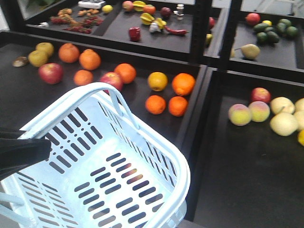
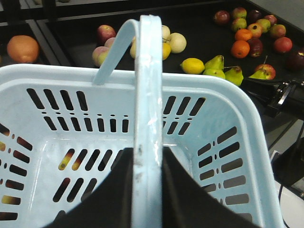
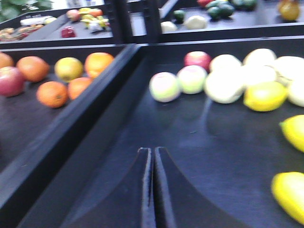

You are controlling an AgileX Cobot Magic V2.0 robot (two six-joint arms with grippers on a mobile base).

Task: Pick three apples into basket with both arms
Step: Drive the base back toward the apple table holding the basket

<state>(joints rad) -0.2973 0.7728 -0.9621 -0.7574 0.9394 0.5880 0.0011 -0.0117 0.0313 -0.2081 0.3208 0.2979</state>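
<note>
The left tool (image 2: 145,156) is clamping the loop handle (image 2: 148,71) of the basket (image 1: 156,142), which is hanging empty above the front of the left tray. Not one fruit is in it yet. The right tool (image 3: 153,152) is hovering over the dark worktop (image 3: 190,137) of the right tray, fingers pressed together and nothing between them, so it is needing to open wide before going for anything. Its nearest target is looking like the red apple (image 3: 197,59), tucked just behind the pale fruit (image 3: 192,80); a grab from above is seeming safest, so the neighbours are not rolling. A second apple (image 1: 111,80) is sitting just beyond the basket rim among the oranges (image 1: 156,104), and a third apple (image 1: 51,73) is lying further left. The black divider (image 1: 195,111) between trays is blocking any low carry across, and lemons (image 3: 264,96) are crowding the right side.
</note>
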